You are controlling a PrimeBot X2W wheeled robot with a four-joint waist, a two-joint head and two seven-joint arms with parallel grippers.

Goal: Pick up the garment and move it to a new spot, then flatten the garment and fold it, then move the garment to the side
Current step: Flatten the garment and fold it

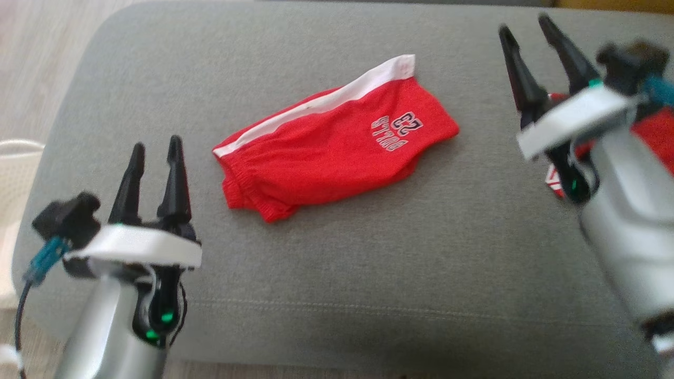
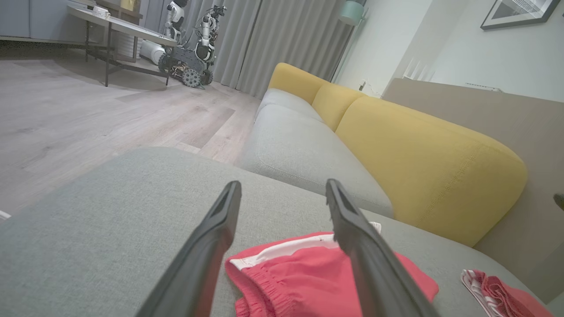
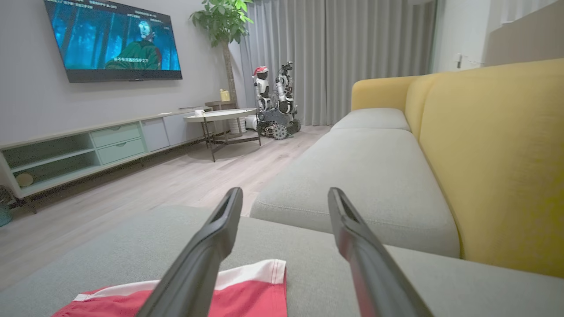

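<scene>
Our left gripper (image 1: 157,145) and right gripper (image 1: 525,25) hang open, empty, either side of the red fabric shorts with white band (image 1: 337,152); we have yet to flatten and fold these before moving them aside.

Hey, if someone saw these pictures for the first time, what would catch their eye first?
The red shorts with a white side stripe lie in the middle of the grey seat cushion. The open left claw hovers at their lower left and the open right claw at the upper right, neither touching them. A yellow sofa back rises behind.
</scene>
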